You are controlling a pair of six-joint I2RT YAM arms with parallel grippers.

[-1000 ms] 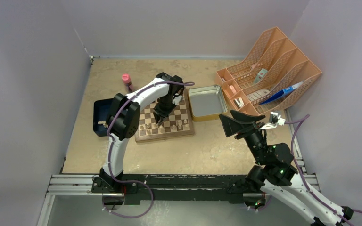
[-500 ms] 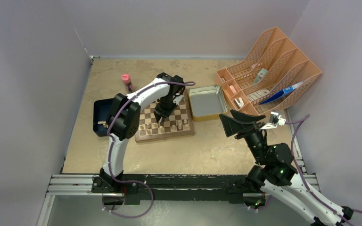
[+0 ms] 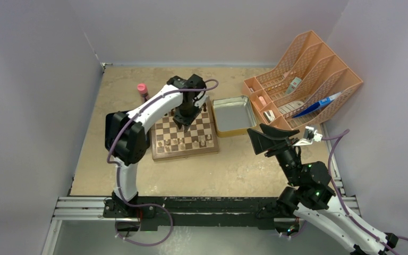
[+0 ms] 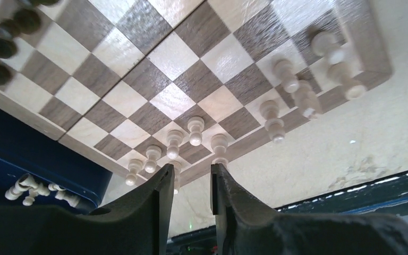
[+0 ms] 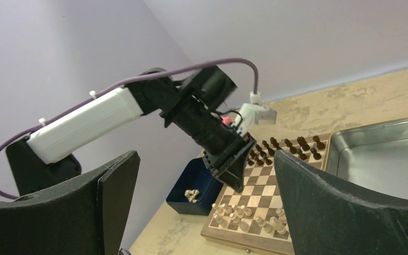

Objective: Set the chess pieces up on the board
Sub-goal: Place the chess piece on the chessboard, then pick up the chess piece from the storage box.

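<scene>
Board (image 3: 185,139) has a tin (image 3: 234,114) just beside its right edge and a tray (image 4: 32,159) at its left. Left claw (image 4: 191,167) hangs above it, narrow and empty. Right claw (image 5: 206,154) is wide.

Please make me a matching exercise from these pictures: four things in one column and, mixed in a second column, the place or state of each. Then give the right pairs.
Column 1
1. blue tray
2. metal tin
3. right gripper
4. dark chess pieces

Column 2
a. wide open, holding nothing
b. on the far rows of the board
c. holds loose pale pieces
d. empty, right of the board

Pairs: 1-c, 2-d, 3-a, 4-b
</scene>
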